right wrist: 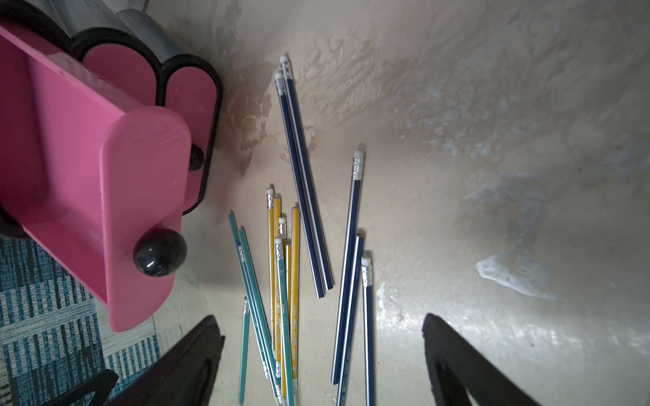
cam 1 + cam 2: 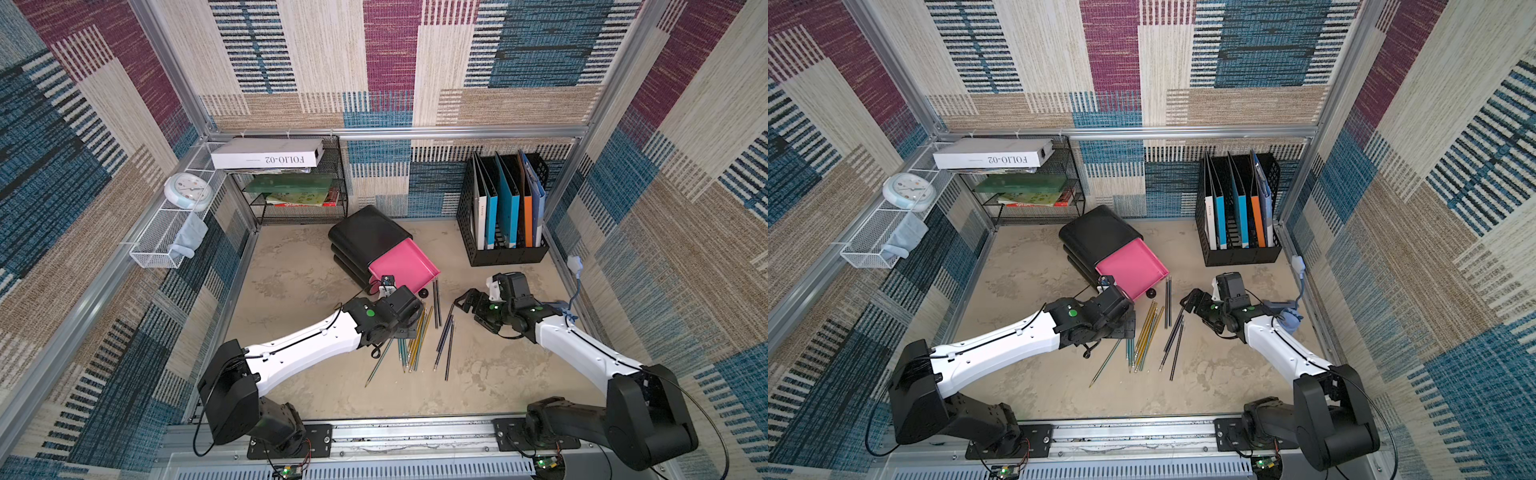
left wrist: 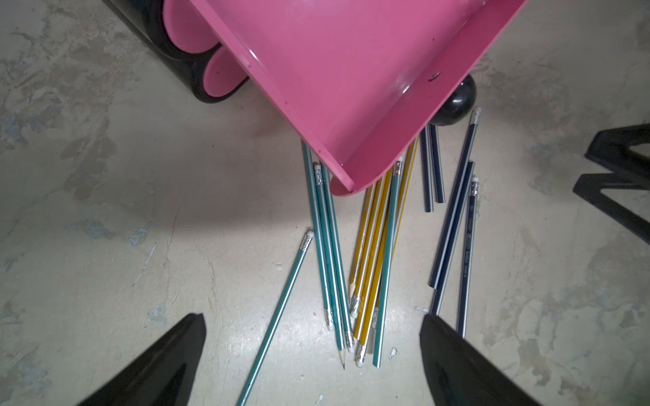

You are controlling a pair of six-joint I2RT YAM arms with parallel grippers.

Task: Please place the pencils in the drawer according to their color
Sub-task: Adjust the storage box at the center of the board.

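1. Two tools hover wide open and empty: left tool (image 3: 313, 318), right tool (image 1: 322, 318).
2. I see the pencils (image 2: 419, 340) lying on the surface (image 2: 291, 270) beside the pulled-out pink drawer (image 2: 405, 259).

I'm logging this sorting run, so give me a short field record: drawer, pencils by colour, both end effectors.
drawer: pink, top one pulled out, nothing seen inside
teal pencils: on table, at drawer front
yellow pencils: on table beside the teal, one teal among them
navy pencils: on table, apart from the others
left end effector: open, empty, over the pencils
right end effector: open, empty, near the pencils
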